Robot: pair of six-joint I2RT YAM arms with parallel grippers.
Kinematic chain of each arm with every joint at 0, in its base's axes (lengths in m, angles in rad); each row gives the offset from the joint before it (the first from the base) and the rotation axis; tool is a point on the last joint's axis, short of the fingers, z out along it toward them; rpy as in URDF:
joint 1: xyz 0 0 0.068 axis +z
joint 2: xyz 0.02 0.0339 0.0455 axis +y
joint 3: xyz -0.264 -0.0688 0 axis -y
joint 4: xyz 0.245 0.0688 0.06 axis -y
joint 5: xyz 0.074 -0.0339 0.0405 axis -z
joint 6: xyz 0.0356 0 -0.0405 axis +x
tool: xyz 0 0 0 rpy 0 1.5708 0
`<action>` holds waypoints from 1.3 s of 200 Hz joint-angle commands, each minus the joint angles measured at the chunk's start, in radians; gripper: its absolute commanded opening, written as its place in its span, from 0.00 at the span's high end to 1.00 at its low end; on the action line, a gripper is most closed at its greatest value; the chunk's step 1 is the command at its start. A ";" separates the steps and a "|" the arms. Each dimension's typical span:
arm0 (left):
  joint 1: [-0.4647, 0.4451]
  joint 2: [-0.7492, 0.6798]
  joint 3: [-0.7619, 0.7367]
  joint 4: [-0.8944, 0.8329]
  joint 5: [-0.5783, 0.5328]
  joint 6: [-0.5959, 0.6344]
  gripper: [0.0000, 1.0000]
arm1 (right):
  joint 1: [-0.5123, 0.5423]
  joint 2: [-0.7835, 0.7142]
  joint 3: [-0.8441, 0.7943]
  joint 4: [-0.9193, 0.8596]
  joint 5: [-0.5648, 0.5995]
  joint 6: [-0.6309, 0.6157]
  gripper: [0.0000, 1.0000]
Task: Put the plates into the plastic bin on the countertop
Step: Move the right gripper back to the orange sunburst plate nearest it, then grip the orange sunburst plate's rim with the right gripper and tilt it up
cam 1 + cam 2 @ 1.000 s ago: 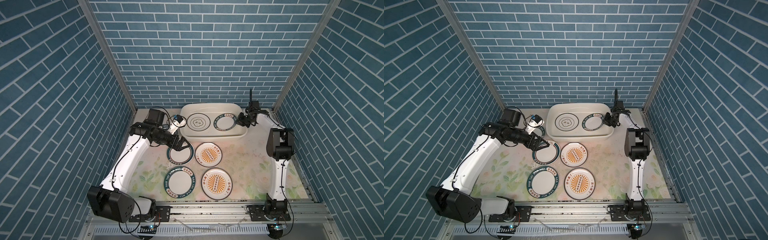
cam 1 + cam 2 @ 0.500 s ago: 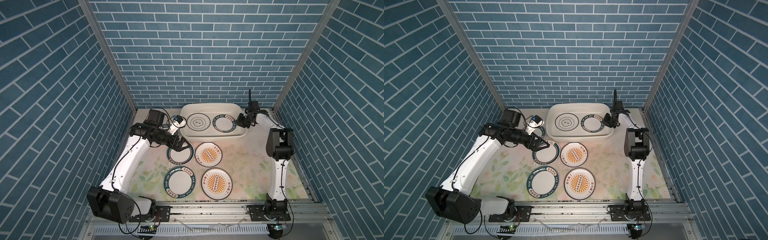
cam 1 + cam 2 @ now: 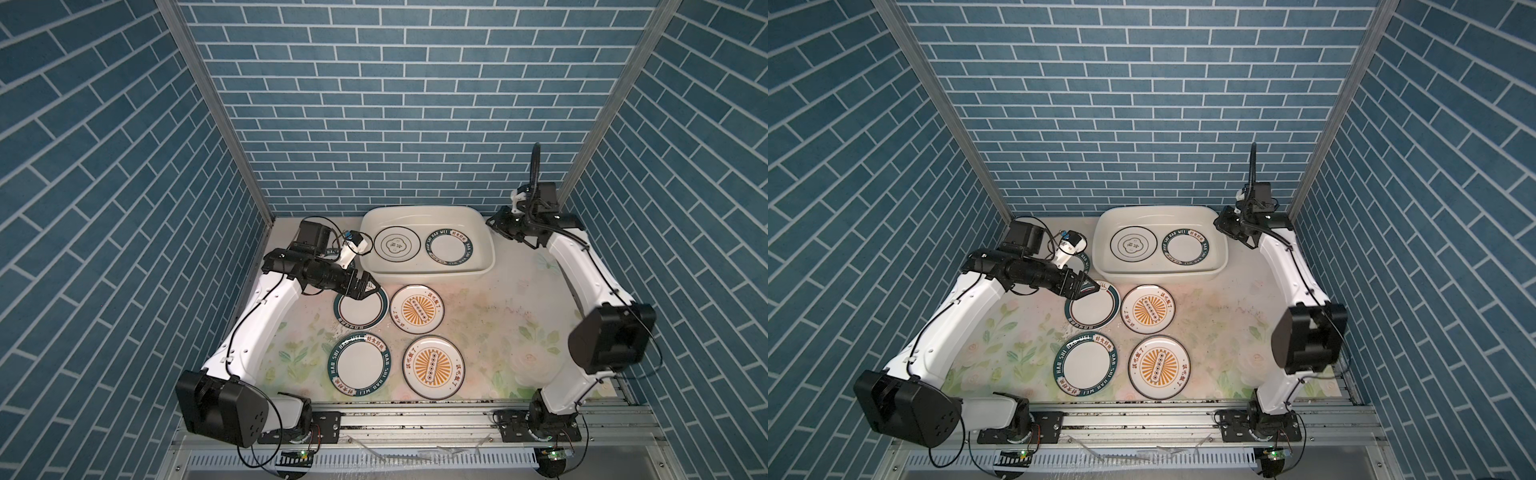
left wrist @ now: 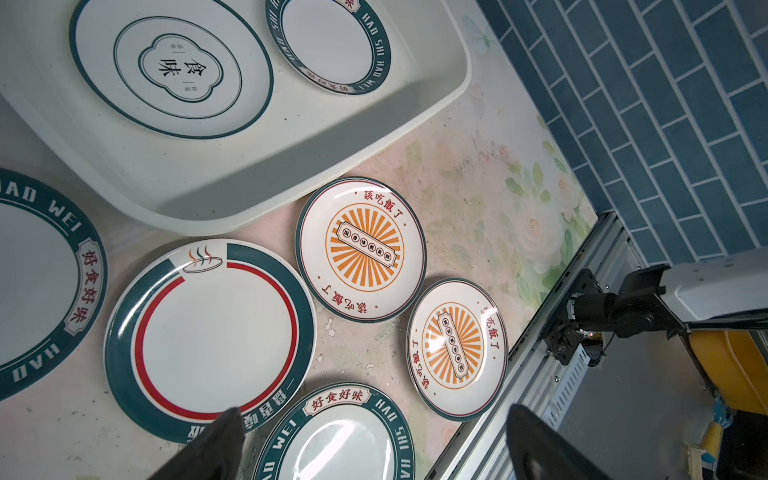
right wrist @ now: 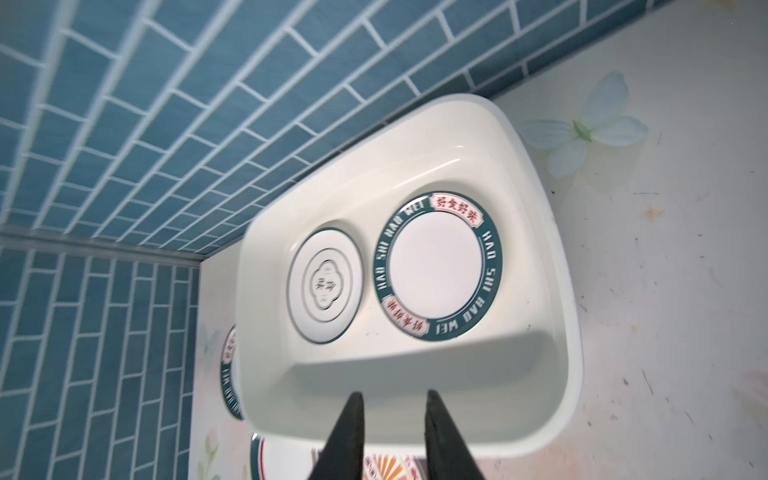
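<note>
You had seven plates in all, and two of them lay flat, side by side, in the one plastic bin at the back of the worktop: the plate with thin black rings on the left and a teal-rimmed lettered plate on the right. The other five lay on the worktop itself. Four of them made a square just in front of the bin. A teal-rimmed plate with a red inner ring and a sunburst plate formed the back row. A second lettered teal plate and a second sunburst plate formed the front row, close together with none overlapping. The fifth, a third lettered teal plate, lay left of the bin, mostly hidden under your left arm in both top views. That made four teal rims, two sunbursts and one black-ringed. Your left fingers were spread wide and empty over the back-left edge of the red-ringed plate; whether a tip touched it could not be told. Your right fingers stood a little apart with nothing between them, beside the bin's right end near its back corner.
</note>
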 commanded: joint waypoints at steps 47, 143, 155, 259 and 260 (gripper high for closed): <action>0.005 0.010 -0.069 0.077 0.053 -0.084 0.00 | 0.078 -0.516 -0.610 -0.312 -0.050 0.141 0.73; 0.005 -0.014 -0.222 0.208 0.141 -0.194 0.00 | 0.228 -0.627 -0.955 -0.258 -0.204 0.314 0.69; 0.005 -0.024 -0.238 0.223 0.141 -0.203 0.00 | 0.258 -0.609 -1.000 -0.189 -0.204 0.346 0.67; 0.005 -0.065 -0.277 0.248 0.132 -0.196 0.01 | 0.423 -0.445 -1.157 0.101 -0.152 0.439 0.65; 0.005 -0.065 -0.276 0.249 0.133 -0.196 0.01 | 0.424 -0.444 -1.158 0.102 -0.151 0.439 0.65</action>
